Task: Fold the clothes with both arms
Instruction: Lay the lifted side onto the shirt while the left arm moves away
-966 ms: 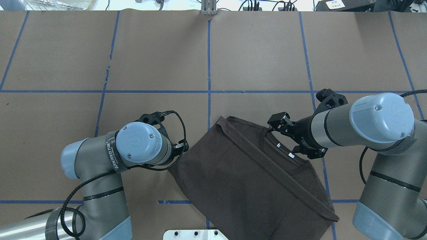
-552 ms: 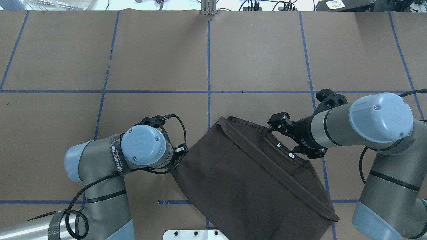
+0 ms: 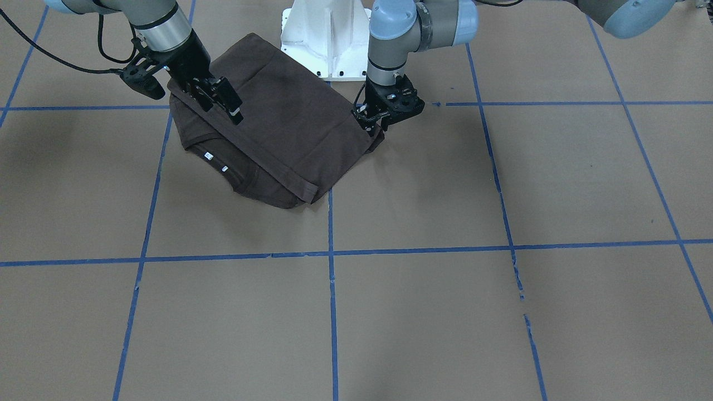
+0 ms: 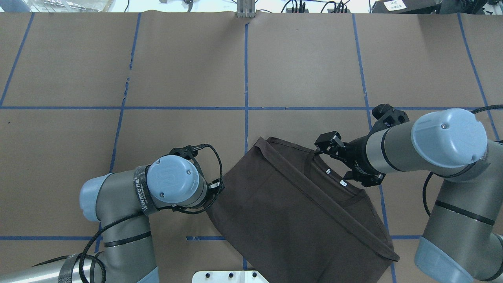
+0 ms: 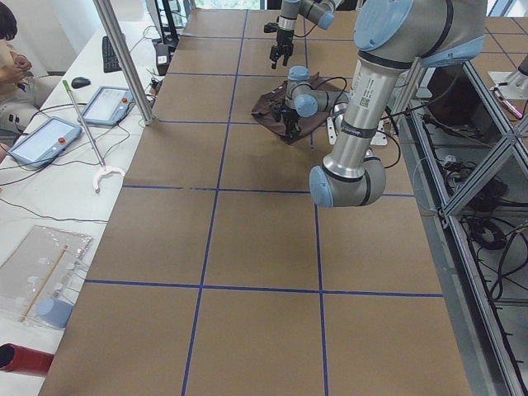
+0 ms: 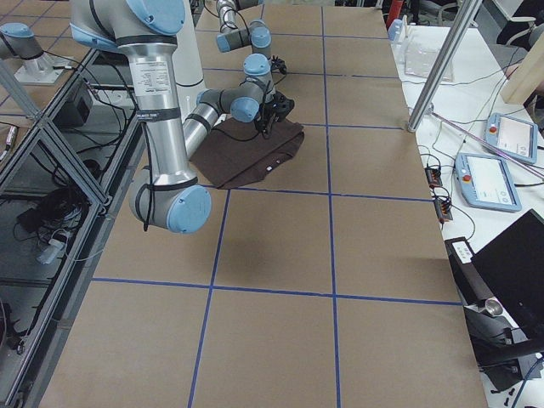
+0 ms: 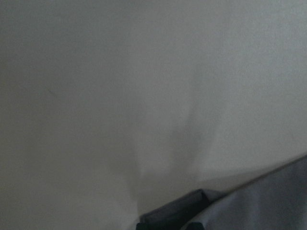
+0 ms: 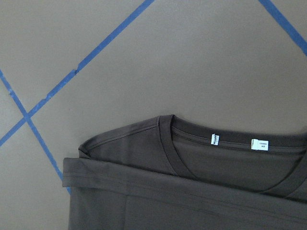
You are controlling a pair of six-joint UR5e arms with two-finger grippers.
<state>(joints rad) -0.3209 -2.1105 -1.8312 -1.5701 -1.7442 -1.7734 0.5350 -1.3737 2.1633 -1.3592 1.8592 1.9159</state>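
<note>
The dark brown T-shirt (image 4: 283, 204) lies folded on the brown paper near the robot's base; it also shows in the front view (image 3: 278, 128). Its collar and white neck labels (image 8: 216, 139) face up at the right side. My left gripper (image 3: 376, 121) is down at the shirt's left corner and still closing at its edge; in the overhead view my wrist hides it. The left wrist view is blurred, with fabric (image 7: 268, 201) at the bottom right. My right gripper (image 4: 323, 146) hovers open above the collar's far end and holds nothing.
The white pedestal base (image 3: 328, 33) stands just behind the shirt. Blue tape lines (image 4: 246, 78) divide the paper-covered table. A side table along one long side of the table carries tablets (image 5: 45, 140) and cables, with a metal pole (image 5: 124, 58) at the table's edge.
My left arm has moved a little toward the base. My right arm has stayed still.
</note>
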